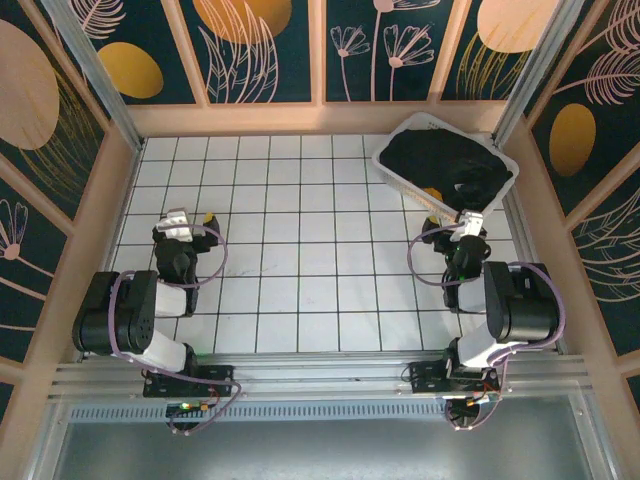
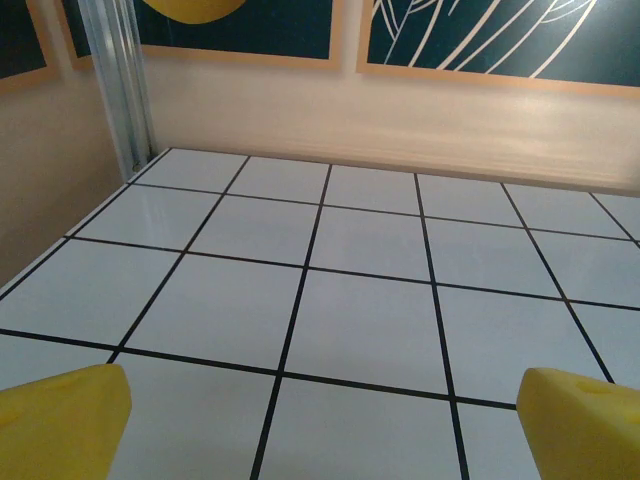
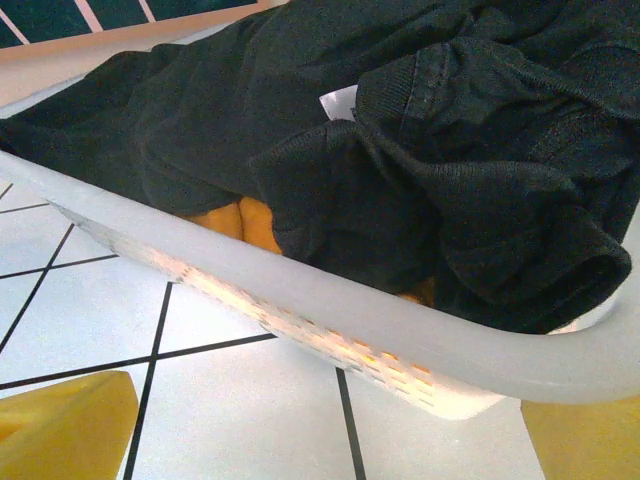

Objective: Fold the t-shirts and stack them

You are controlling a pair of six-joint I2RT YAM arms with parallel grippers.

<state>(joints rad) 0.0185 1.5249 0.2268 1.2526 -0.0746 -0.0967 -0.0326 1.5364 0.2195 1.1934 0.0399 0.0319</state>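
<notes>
**Right wrist: nothing lifted out yet, both jaws empty**

The black t-shirt [image 3: 420,150] lies crumpled on top of the heap, with one thick fold bunched just inside the near rim of the white basket [image 3: 330,300]. Under it I can make out a wedge of orange-yellow t-shirt [image 3: 235,220]; how many are down there I cannot tell. From above, the basket sits at the far right corner of the tiled surface [image 1: 300,260]. Nothing is folded or stacked yet.

The right jaws stand spread wide just short of the basket rim, their yellow pads [image 3: 60,430] out to either side, holding nothing. The left jaws are equally wide and empty, over bare tiles on the left, well apart from the cloth.

The trouble I would expect is this. A bite on that bunched fold may catch an orange layer beneath as well, so both come out tangled. The basket looks light, and cloth snagging on its rim could drag or tip it. A shallow pinch might simply slip off the thick hem.
</notes>
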